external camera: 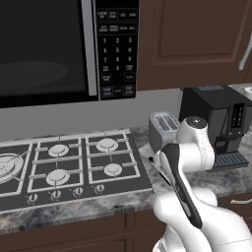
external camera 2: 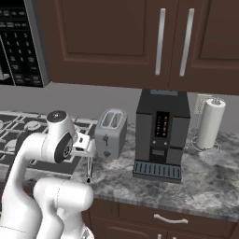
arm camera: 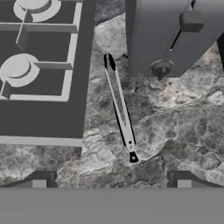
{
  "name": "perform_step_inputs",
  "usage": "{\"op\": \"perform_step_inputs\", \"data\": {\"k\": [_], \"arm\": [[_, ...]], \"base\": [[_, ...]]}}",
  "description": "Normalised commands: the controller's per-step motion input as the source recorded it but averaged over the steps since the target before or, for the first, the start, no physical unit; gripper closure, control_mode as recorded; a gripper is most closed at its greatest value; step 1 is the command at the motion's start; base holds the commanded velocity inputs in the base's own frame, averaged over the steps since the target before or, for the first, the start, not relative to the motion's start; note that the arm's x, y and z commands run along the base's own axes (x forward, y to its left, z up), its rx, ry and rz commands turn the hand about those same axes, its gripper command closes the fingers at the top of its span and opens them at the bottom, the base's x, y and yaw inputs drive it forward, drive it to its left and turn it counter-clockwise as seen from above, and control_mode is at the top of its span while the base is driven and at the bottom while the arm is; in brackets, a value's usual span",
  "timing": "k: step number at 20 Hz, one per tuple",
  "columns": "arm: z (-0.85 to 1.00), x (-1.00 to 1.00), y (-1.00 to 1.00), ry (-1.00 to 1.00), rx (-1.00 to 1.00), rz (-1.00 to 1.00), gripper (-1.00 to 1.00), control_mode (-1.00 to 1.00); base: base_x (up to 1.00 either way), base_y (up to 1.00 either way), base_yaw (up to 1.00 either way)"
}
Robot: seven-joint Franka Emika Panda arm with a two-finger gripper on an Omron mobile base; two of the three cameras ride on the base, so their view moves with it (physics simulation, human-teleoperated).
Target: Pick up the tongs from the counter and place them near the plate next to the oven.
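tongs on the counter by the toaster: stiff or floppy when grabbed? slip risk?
The tongs look thin, straight and hard-edged, so probably stiff, and light for their length. They lie flat on the counter, leaving little height for the open gripper to bite, so they may skid or pivot if pinched off-centre. Their silvery edges suggest a smooth, somewhat slippery surface.

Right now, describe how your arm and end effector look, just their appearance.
The arm is glossy white with rounded, bulbous links, a dark strip running along one link and a dark grey round joint cap with a pale centre. The end effector shows as two small dark finger tips with paler grey faces.
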Motion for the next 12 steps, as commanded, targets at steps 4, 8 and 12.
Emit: {"op": "perform_step_inputs", "data": {"k": [4,8,12], "arm": [[-0.25,0.48,-0.12,0.0,-0.01,0.0,-1.0,-1.0],[-0.23,0.53,-0.13,0.0,0.0,0.0,-1.0,-1.0],[-0.21,0.47,-0.04,0.0,0.0,0.0,-1.0,-1.0]], "base": [[0.0,0.0,0.0],[0.0,0.0,0.0],[0.0,0.0,0.0]]}}
